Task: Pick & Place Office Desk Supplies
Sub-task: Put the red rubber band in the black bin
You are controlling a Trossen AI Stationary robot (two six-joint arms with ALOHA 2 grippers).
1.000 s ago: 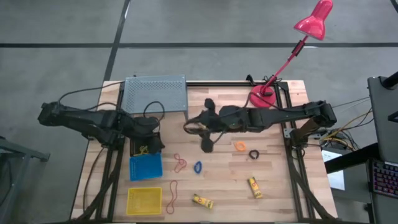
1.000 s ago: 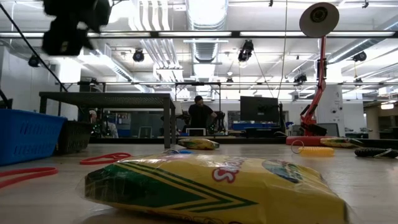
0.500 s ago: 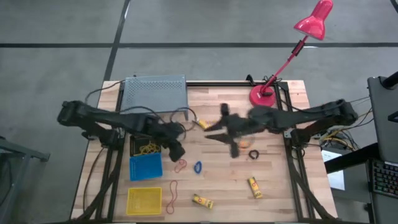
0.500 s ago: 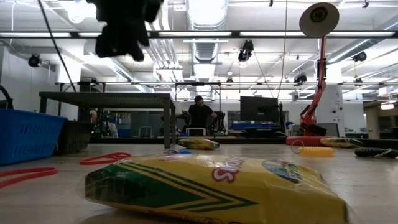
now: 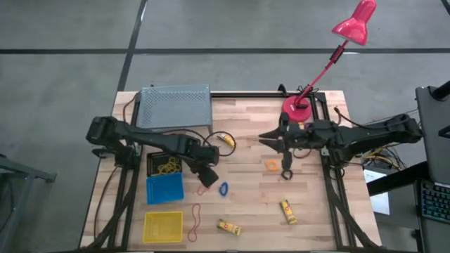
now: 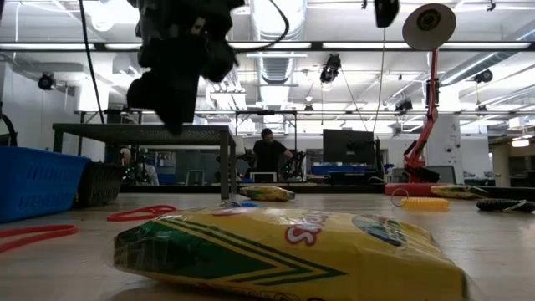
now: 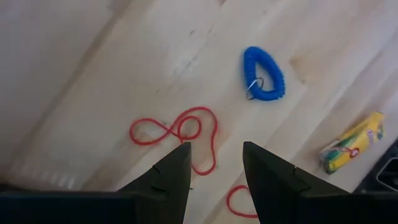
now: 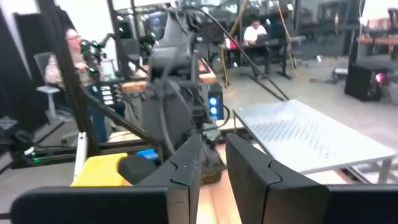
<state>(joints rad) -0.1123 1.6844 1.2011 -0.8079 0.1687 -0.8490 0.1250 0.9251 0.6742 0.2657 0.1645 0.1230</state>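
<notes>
My left gripper [image 5: 209, 177] [image 7: 214, 155] is open and points steeply down just above a red rubber band [image 7: 180, 132] [image 5: 204, 186], which lies flat on the wood, with nothing between the fingers. Beside the band lie a blue coil ring [image 7: 264, 71] [image 5: 223, 188] and a yellow crayon pack [image 7: 351, 149]. My right gripper [image 5: 264, 138] [image 8: 214, 155] hovers level near the lamp base, its fingers a narrow gap apart and empty. A small yellow item [image 5: 225, 139] lies near the grey box. An orange ring [image 5: 271, 165] and a black ring [image 5: 287, 174] lie below my right gripper.
At the left stand a black bin [image 5: 150, 169] holding yellow bands, a blue bin [image 5: 164, 188] and a yellow bin [image 5: 163, 226]. A grey box [image 5: 176, 107] and a pink lamp [image 5: 299, 109] stand at the far edge. Two crayon packs [image 5: 287, 211] [image 5: 228, 227] and a red band [image 5: 195, 221] lie near the front.
My left gripper has swung from over the black bin toward the table's right and near edges, sinking and tipping down over the red band. My right gripper has drawn back toward the right edge; the small yellow item that was at its fingertips stays on the table.
</notes>
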